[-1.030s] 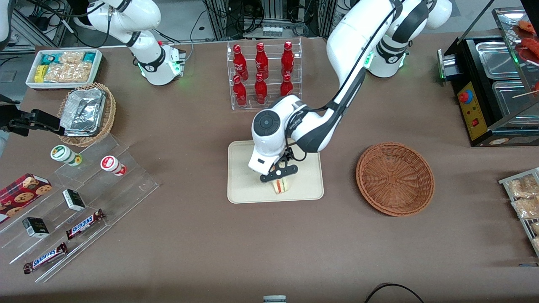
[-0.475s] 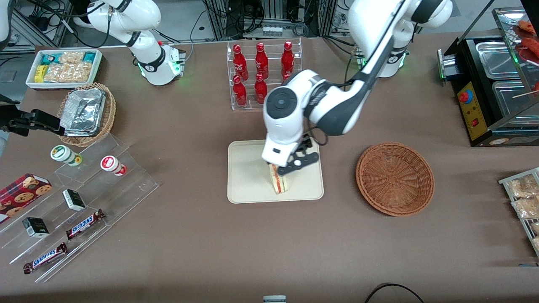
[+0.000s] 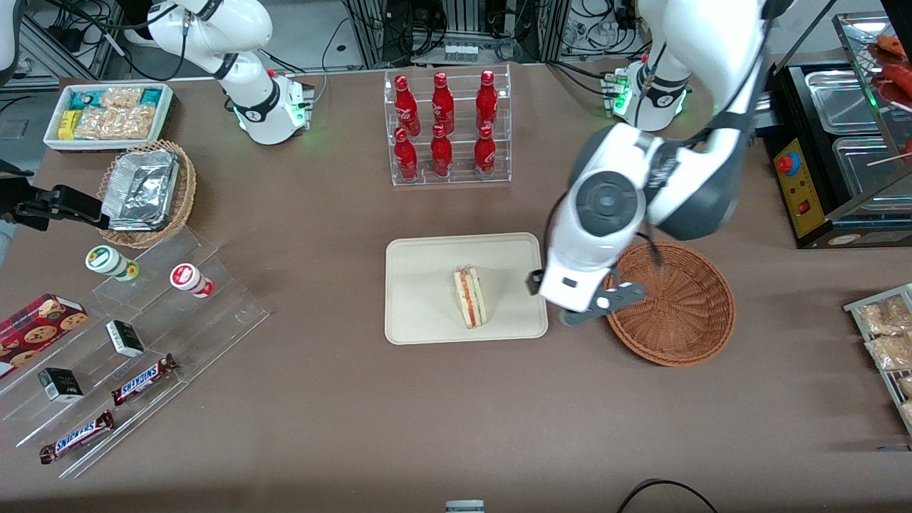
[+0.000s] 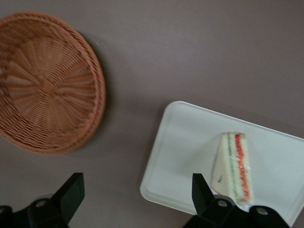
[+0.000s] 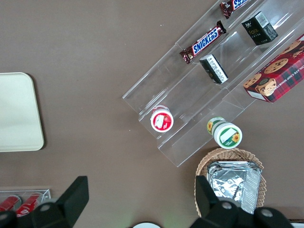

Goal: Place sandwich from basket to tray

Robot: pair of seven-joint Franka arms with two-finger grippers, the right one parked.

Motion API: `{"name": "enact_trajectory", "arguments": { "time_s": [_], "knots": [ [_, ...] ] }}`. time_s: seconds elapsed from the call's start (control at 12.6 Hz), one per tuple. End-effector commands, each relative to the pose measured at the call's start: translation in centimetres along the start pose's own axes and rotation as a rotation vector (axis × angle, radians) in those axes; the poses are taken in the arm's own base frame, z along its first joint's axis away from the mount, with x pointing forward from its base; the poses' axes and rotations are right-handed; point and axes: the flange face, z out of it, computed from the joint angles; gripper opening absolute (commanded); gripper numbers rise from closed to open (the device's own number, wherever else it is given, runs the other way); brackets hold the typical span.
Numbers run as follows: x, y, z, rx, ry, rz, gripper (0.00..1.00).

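the sandwich [image 3: 469, 297], a pale wedge with red and green filling stripes, lies on the cream tray [image 3: 420, 313] on a brown table [image 3: 356, 399]. the gripper [image 3: 586, 308] hangs wide open and empty between the tray and the bare reddish wicker basket [image 3: 677, 313].

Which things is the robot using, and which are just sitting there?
Using: sandwich on the tray; basket; end effector, open, raised between tray and basket.

Just sitting: red bottles, chocolate bars, foil containers, cookie box.
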Motion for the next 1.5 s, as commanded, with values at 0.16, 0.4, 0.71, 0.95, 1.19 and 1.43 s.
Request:
{"name": "enact_trajectory", "arguments": {
  "time_s": [0.16, 0.4, 0.71, 0.95, 1.19, 1.43],
  "knots": [
    [4.7, -9.9, -2.7, -0.008, -0.025, 0.086, 1.0],
    [4.6, -15.8, -4.3, -0.012, -0.036, 0.115, 1.0],
    [4.5, -22.8, -8.6, -0.074, -0.058, 0.213, 1.0],
    [2.1, -27.7, -11.5, -0.066, -0.078, 0.326, 1.0],
    [0.0, -29.9, -13.8, -0.061, -0.107, 0.402, 1.0],
    [-1.3, -30.4, -15.2, -0.056, -0.113, 0.403, 1.0]
  ]
}}
